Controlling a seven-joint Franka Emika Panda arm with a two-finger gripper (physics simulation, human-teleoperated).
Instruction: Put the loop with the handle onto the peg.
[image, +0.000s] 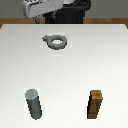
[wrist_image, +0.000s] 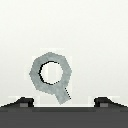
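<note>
The gripper (wrist_image: 64, 102) hangs with its jaws spread wide and empty, directly above the small flat gray metallic loop with the handle (wrist_image: 51, 74); the upright dark gray cylindrical peg (image: 34, 104) stands well apart from it.

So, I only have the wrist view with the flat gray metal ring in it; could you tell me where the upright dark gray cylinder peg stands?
Observer: The upright dark gray cylinder peg stands at the table's near edge, on the exterior view's left.
Operator: Is anything beside it?
Observer: A brown wooden rectangular block stands apart from it, on the exterior view's right.
Operator: And where is the arm?
Observer: The gripper hangs at the far edge, just beyond the flat gray metal ring, not touching it.
</note>
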